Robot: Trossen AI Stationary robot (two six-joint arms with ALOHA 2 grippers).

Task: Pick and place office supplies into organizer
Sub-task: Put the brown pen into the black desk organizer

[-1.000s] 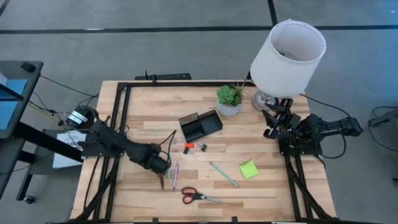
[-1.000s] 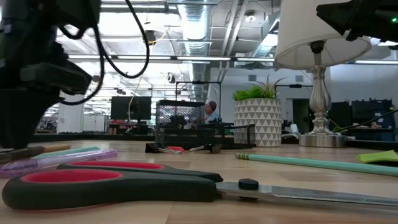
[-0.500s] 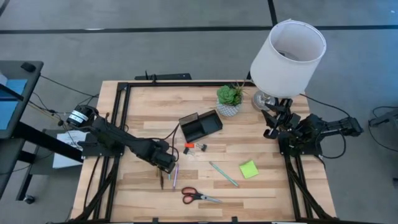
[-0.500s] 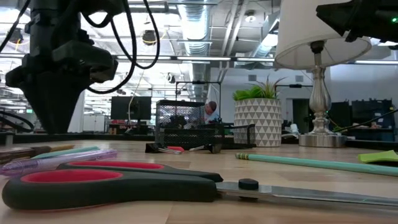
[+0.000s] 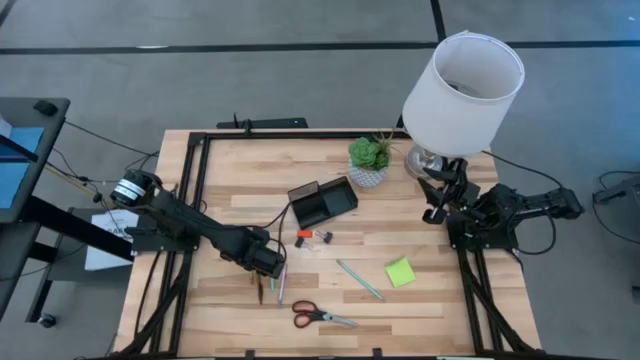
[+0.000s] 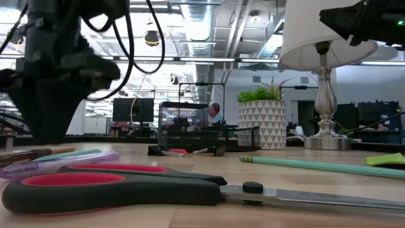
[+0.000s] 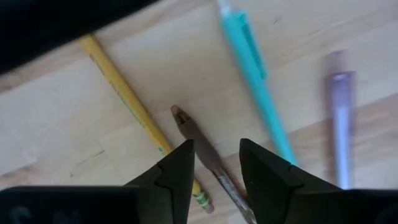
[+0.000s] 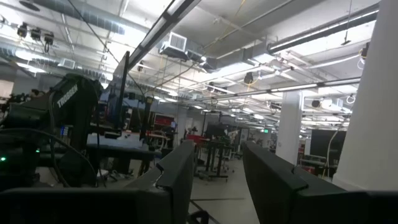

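Observation:
My left gripper (image 5: 267, 264) points down, open, over a cluster of pens near the table's front left. In the left wrist view its fingers (image 7: 216, 152) stand on either side of a thin brown pen (image 7: 202, 144) lying on the wood, beside a yellow pencil (image 7: 122, 94), a teal pen (image 7: 256, 87) and a purple pen (image 7: 339, 118). Red-handled scissors (image 5: 318, 316), another teal pen (image 5: 358, 279), a lime-green sticky pad (image 5: 400, 271) and a small orange-and-white item (image 5: 306, 236) lie flat on the table. The black organizer (image 5: 322, 202) stands behind them. My right gripper (image 8: 214, 165) waits open at the right edge, tilted upward.
A potted plant (image 5: 368, 160) stands just behind the organizer. A white-shaded lamp (image 5: 460, 85) stands at the far right corner, close to my right arm. A black frame (image 5: 196, 180) runs along the table's left, far and right sides.
My left gripper has moved a little toward the table's right edge, over the pen cluster, still pointing down and still open. The pens and the other things have kept their places.

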